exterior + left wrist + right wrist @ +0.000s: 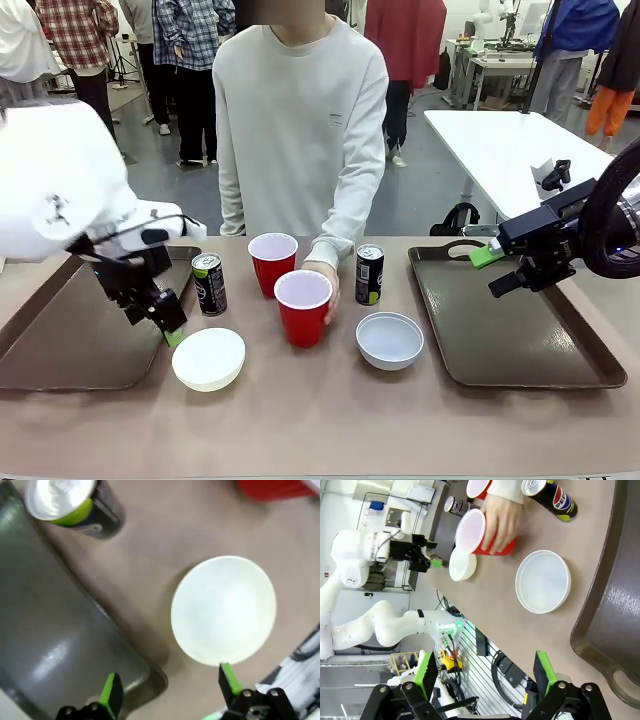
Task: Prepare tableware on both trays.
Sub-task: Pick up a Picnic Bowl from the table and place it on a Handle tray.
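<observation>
Just beside the spread left gripper (169, 677), the white bowl (223, 610).

White glossy arms (60, 180), blk jaws w/ green pads (111, 692); person (300, 130) in cream long-sleeve sweatshirt.

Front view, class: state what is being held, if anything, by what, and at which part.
The person's hand grips the nearer red cup around its side wall. The left pincer and right pincer are both open and hold nothing.
</observation>
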{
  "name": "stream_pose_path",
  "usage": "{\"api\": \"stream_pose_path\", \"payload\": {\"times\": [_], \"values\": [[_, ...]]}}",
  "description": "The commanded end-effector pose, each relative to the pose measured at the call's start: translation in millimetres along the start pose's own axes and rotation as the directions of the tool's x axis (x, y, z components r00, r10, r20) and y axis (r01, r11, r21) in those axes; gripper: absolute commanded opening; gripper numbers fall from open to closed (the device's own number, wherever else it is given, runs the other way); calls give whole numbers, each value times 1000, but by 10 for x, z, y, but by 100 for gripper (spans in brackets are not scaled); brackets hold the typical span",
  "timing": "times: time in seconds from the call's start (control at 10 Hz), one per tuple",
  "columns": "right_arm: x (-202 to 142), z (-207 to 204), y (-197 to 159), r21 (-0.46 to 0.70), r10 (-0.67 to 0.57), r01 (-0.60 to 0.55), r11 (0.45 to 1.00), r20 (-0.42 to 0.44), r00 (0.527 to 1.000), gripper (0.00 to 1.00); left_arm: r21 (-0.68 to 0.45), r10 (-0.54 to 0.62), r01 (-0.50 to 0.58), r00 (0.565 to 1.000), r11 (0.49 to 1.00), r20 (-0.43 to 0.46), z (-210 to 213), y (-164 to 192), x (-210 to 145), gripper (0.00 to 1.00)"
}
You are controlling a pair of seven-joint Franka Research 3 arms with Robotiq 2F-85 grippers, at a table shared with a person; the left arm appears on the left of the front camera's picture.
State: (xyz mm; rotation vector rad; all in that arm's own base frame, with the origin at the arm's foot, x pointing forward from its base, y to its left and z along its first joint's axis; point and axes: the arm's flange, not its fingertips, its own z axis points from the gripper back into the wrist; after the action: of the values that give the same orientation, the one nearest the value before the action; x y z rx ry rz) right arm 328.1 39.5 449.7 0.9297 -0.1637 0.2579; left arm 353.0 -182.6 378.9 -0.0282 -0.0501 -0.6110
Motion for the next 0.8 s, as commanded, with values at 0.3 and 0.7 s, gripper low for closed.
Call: {"api": "stream_pose_path", "payload": {"times": [0.3, 0.7], "values": [[17, -10, -9, 26, 6, -6, 1000, 7, 1000, 100, -8, 32, -31, 996, 999, 82, -356, -179, 136, 100], [17, -10, -9, 26, 6, -6, 1000, 7, 1000, 100, -15, 61, -60, 995, 998, 77, -551, -164, 178, 0]]}}
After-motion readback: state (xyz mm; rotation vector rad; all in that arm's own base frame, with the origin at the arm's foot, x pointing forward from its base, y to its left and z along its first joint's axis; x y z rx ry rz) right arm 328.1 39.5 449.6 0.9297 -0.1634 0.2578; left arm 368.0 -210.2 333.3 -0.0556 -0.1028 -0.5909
